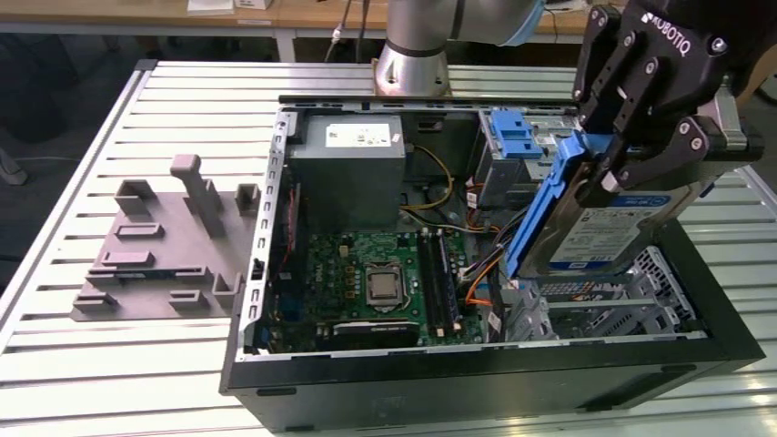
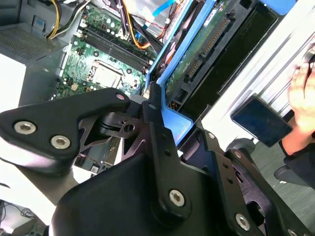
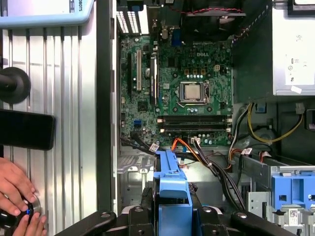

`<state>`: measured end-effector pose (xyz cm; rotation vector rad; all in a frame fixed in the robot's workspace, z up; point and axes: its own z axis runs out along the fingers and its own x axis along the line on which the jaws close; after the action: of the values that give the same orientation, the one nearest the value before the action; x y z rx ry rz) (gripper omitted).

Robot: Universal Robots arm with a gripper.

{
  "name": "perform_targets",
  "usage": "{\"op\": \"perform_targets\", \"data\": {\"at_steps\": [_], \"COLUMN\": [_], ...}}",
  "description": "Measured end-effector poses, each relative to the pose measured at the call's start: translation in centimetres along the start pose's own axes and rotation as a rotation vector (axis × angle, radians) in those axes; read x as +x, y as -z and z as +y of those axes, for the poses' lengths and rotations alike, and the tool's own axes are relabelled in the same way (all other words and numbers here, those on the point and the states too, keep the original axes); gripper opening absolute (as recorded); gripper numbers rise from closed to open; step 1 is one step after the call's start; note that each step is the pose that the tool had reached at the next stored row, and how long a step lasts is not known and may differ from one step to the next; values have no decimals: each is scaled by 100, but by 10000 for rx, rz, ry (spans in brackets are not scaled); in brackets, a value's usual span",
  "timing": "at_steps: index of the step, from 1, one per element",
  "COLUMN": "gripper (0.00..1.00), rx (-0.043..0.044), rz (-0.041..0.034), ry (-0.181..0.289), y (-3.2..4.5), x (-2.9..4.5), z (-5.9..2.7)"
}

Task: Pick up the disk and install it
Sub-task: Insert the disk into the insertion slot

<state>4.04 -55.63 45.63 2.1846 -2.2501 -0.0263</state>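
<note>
The disk, a silver drive with a white-and-blue label and blue carrier rails, hangs tilted above the open computer case, over the drive cage at the exterior view's right. My gripper is shut on its upper end. In the second wrist view the disk's green circuit underside and blue rail run away from my black fingers. In the first wrist view the blue rail sticks out between the fingers, above the motherboard.
A grey power supply box sits at the back of the case, with a blue clip and metal cage beside it. A grey fixture plate lies on the slatted table at the exterior view's left. A person's hand rests beside the case.
</note>
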Motion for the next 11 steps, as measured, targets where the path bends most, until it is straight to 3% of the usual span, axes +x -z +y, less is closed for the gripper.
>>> {"op": "perform_targets", "data": {"at_steps": [11], "gripper": [36], "rx": [0], "rz": [-1], "ry": [0], "y": [-19], "x": [-4], "z": [-140]}}
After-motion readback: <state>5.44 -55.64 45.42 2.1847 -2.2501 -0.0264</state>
